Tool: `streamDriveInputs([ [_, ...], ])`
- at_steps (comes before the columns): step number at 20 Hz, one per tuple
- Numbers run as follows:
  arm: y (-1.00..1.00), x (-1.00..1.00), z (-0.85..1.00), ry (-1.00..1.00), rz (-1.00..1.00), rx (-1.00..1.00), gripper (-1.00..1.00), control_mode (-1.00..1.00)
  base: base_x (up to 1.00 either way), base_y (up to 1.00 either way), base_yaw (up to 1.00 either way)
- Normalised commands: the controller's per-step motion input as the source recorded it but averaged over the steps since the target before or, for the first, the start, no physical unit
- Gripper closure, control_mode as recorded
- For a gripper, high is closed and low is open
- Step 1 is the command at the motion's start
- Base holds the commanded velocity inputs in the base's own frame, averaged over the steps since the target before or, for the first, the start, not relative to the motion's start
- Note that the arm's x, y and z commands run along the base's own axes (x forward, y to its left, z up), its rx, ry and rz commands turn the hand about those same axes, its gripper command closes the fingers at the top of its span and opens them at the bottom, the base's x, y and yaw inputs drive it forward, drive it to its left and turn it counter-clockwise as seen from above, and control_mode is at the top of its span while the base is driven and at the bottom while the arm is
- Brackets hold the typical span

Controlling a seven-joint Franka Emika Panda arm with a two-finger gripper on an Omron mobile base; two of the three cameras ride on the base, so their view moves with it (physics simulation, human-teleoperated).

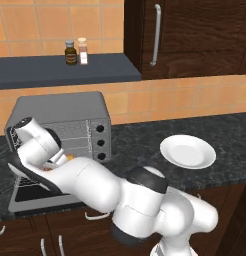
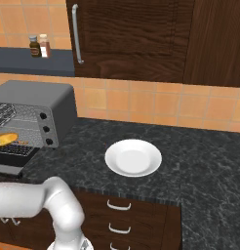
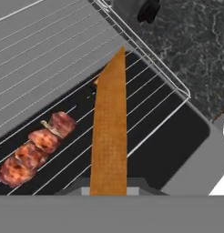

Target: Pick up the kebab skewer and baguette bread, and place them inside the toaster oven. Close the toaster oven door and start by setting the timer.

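The wall is covered with orange tiles. The counter is dark speckled stone, and below it are dark wood drawers with pale handles. Above hangs a dark wood cabinet with a long grey handle. A dark shelf carries two small bottles. A white plate lies on the counter.

A dark speckled stone counter carried the toaster oven at its left and a white plate to the right, well apart. On the dark shelf above, against the far wall, stood two small bottles side by side.
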Motion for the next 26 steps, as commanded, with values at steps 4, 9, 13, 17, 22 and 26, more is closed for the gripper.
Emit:
streamDriveInputs([
  [4,-0.08,0.26,-0.27,0.0,0.0,0.05,1.0,-1.0,0.0,0.0,0.0],
  [9,0.0,0.1,-0.47,0.0,0.0,0.07,1.0,-1.0,0.0,0.0,0.0],
  [13,0.0,0.19,-0.23,0.0,0.0,0.05,1.0,-1.0,0.0,0.0,0.0],
  [17,0.0,0.11,-0.09,0.0,0.0,0.04,1.0,-1.0,0.0,0.0,0.0],
  [22,0.04,0.0,-0.11,0.0,0.0,0.03,-1.0,-1.0,0.0,0.0,0.0],
  [26,0.0,0.0,0.0,-0.01,0.0,0.0,-1.0,-1.0,0.0,0.0,0.0],
])
